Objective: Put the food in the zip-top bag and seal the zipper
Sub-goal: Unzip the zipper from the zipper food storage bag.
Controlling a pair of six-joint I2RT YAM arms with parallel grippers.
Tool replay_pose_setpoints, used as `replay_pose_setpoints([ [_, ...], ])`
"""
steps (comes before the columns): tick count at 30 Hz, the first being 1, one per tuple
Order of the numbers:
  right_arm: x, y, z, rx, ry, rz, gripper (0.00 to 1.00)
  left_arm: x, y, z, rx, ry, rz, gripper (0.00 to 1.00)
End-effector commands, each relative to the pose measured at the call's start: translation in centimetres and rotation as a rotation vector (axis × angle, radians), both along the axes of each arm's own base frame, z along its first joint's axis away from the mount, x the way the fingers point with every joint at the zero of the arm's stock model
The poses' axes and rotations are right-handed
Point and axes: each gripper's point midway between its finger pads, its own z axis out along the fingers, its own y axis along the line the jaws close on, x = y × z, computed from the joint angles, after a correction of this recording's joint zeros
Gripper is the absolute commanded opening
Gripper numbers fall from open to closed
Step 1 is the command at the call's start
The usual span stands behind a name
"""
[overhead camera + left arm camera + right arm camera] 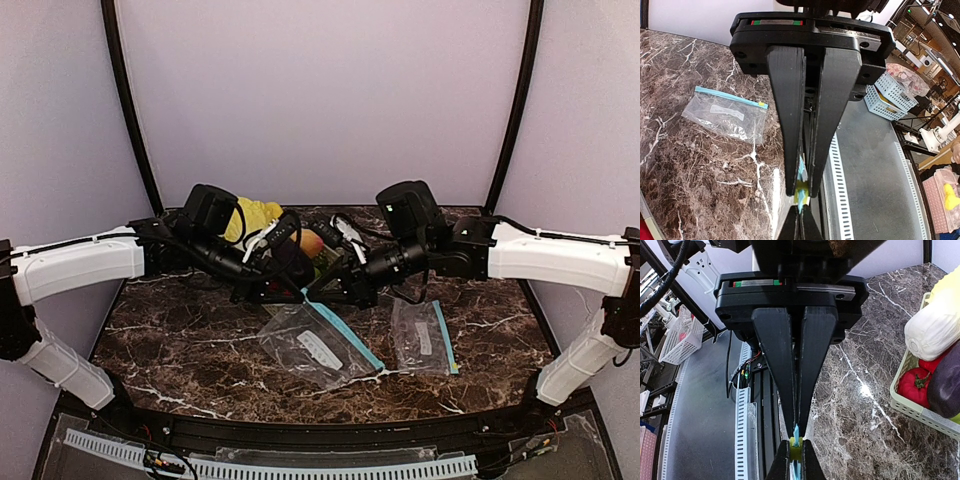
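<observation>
A clear zip-top bag (pixel 318 347) with a blue zipper strip (pixel 345 335) hangs over the marble table, one end held between my grippers. It looks flat, and only a white label shows in it. My left gripper (pixel 297 290) (pixel 802 192) is shut on the bag's yellow slider (pixel 801 196). My right gripper (pixel 313 293) (pixel 796 432) is shut on the blue strip (pixel 796 434) right beside it, tip to tip. The peach (pixel 312 243) and the dark eggplant (pixel 946 382) sit in the basket behind. I cannot make out the green fruit.
A second zip-top bag (pixel 422 335) (pixel 726 113) lies flat to the right. A pale green basket (pixel 920 409) at the table's back holds a cabbage (pixel 935 325) (pixel 255 215) and red peppers (pixel 914 384). Both arms cross in front of the basket.
</observation>
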Motion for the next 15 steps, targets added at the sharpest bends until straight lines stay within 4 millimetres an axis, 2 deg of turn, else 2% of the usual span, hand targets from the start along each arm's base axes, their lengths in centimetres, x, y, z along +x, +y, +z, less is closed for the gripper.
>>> replay_pose_setpoints([
  [1, -0.01, -0.19, -0.73, -0.01, 0.012, -0.002, 0.0, 0.01, 0.53, 1.82, -0.022, -0.084, 0.021, 0.01],
  [15, -0.16, -0.8, -1.07, -0.02, 0.016, -0.018, 0.0, 1.0, 1.22, 2.02, 0.0, -0.145, 0.077, 0.01],
])
